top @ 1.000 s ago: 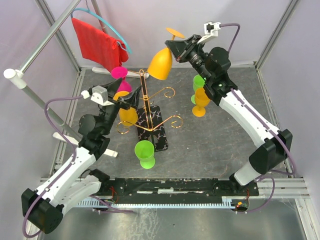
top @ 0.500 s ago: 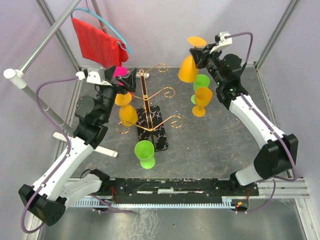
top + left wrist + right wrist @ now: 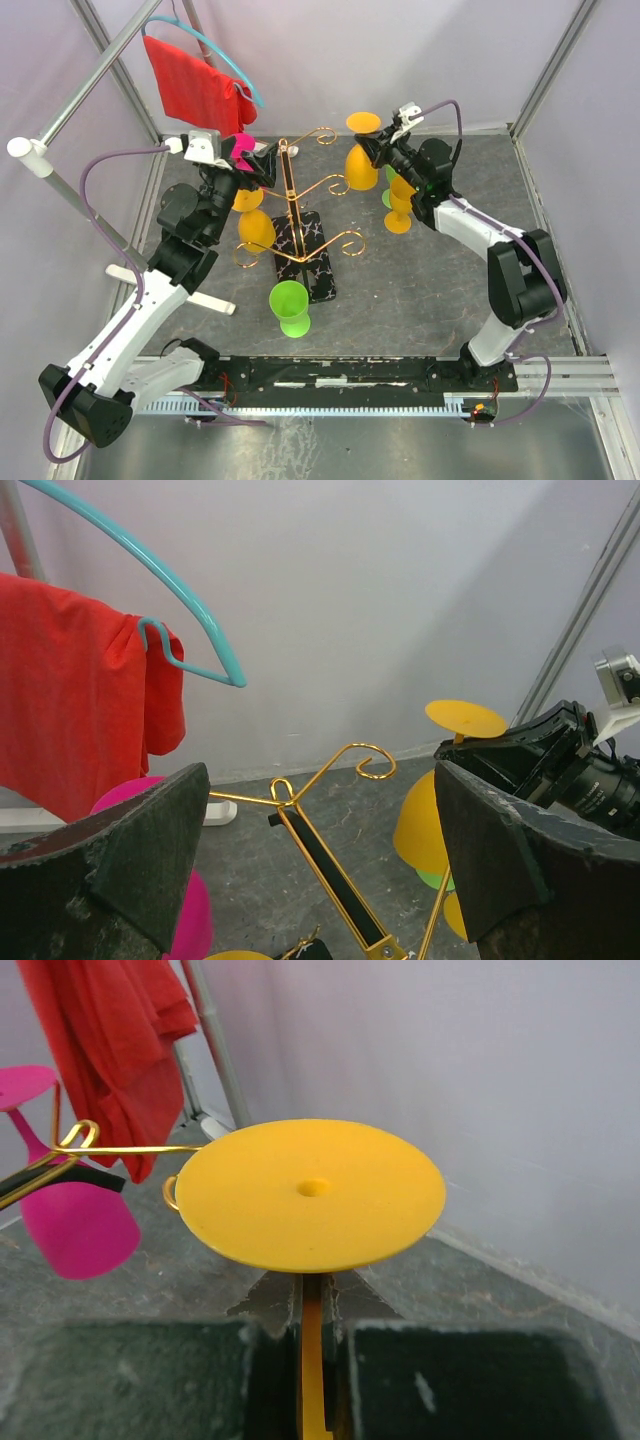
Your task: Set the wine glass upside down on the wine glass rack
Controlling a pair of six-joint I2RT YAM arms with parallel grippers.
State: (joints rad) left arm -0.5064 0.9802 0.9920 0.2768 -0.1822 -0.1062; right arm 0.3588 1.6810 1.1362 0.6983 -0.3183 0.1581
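My right gripper [image 3: 379,147] is shut on the stem of a yellow wine glass [image 3: 360,168] held upside down, its foot [image 3: 310,1195] on top. The glass hangs beside the upper right scroll arm of the wine glass rack [image 3: 291,200], a gold wire tree on a black marbled base [image 3: 318,272]. In the right wrist view the stem [image 3: 313,1360] sits between the fingers of that gripper [image 3: 313,1332]. My left gripper [image 3: 262,165] is open at the rack's top, its fingers [image 3: 140,860] both to the left of the post [image 3: 330,865] without touching it.
A pink glass [image 3: 240,148] and a yellow glass [image 3: 256,230] hang on the rack's left arms. One green glass [image 3: 290,305] stands in front of the base. An orange glass [image 3: 400,212] and another green one stand at the right. A red cloth [image 3: 195,90] hangs on a teal hanger [image 3: 150,590] at back left.
The right arm swung the yellow glass from a tilt to fully inverted and brought it down beside the rack's right arms. The left gripper rose to the rack's top, still open.
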